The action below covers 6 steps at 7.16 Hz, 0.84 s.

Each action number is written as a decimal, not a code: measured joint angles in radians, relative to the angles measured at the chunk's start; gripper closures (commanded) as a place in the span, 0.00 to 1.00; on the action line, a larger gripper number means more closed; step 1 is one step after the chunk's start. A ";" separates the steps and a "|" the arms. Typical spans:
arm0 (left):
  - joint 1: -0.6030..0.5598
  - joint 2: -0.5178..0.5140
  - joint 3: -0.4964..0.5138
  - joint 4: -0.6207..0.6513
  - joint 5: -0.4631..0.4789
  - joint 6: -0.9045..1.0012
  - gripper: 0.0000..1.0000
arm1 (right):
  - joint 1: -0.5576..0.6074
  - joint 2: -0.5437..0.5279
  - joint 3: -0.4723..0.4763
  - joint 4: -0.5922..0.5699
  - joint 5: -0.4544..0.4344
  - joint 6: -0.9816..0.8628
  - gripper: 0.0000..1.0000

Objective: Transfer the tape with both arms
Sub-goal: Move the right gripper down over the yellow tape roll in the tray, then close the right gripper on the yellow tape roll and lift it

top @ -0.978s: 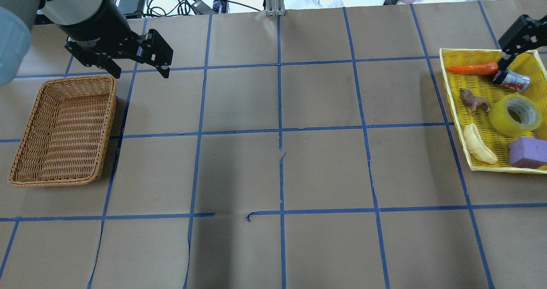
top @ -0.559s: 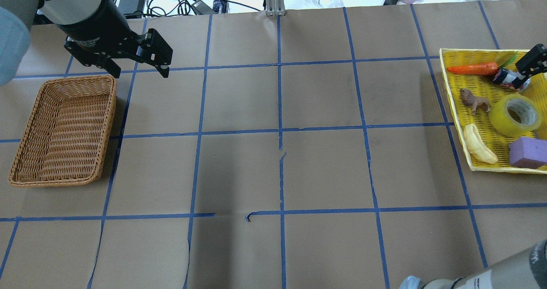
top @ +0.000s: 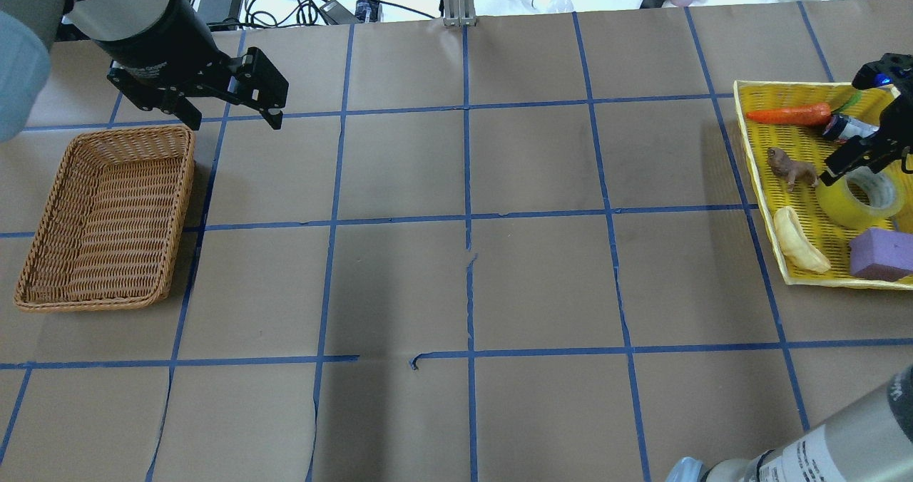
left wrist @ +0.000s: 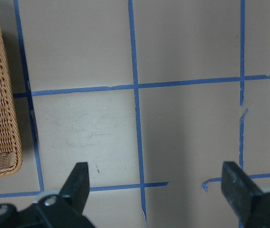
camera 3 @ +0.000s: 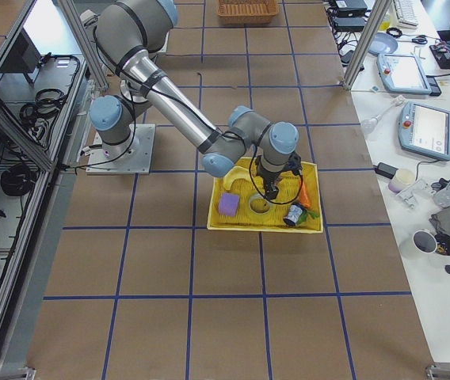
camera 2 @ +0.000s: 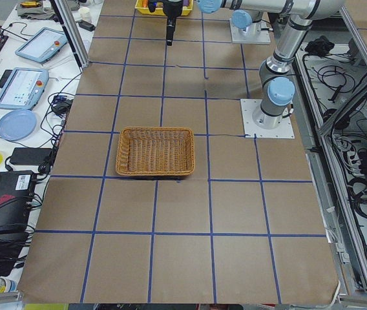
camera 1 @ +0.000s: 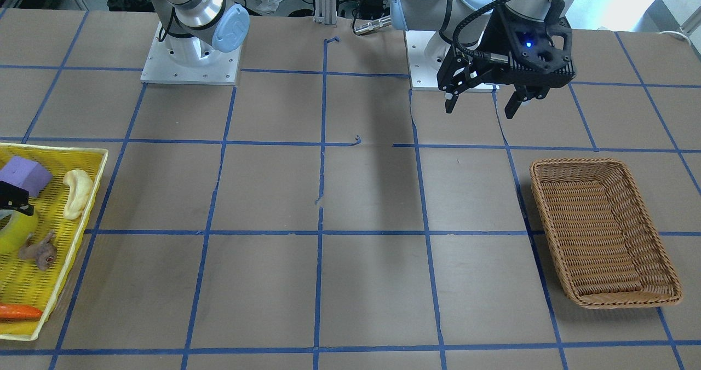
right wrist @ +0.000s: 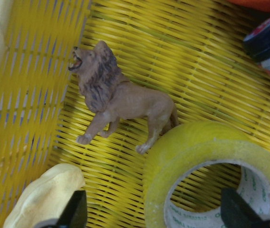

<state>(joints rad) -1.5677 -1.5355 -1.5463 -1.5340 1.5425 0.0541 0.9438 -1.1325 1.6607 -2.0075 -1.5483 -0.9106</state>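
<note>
The tape (top: 840, 207), a yellow-green roll with a pale core, lies in the yellow tray (top: 760, 182) at the table's right end. It fills the lower right of the right wrist view (right wrist: 197, 152). My right gripper (top: 866, 168) is open and hangs just above the roll, with one finger (top: 831, 177) at the roll's far-left rim. In the right wrist view its fingertips (right wrist: 75, 211) stand wide apart and nothing is between them. My left gripper (top: 234, 120) is open and empty, in the air beyond the wicker basket (top: 187, 182).
The tray also holds a toy lion (top: 792, 168), a carrot (top: 788, 115), a small can (top: 849, 127), a pale banana piece (top: 800, 241) and a purple block (top: 881, 254). The lion (right wrist: 120, 99) lies close beside the roll. Blue tape lines grid the brown table.
My right gripper has moved from over the can and the tray's far edge nearer, to just above the tape. The right arm's forearm now shows at bottom right. The left arm has not moved.
</note>
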 measured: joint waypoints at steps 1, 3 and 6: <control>0.000 0.000 0.000 0.000 0.000 0.001 0.00 | 0.000 0.016 0.010 -0.014 -0.010 -0.023 0.47; 0.001 0.000 -0.001 0.000 0.001 0.001 0.00 | 0.000 0.043 0.016 -0.016 -0.042 -0.018 1.00; 0.000 0.000 -0.003 0.000 0.001 0.002 0.00 | 0.000 0.047 0.010 -0.009 -0.039 0.005 1.00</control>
<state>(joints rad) -1.5677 -1.5351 -1.5490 -1.5343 1.5432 0.0556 0.9434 -1.0858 1.6706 -2.0162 -1.5872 -0.9060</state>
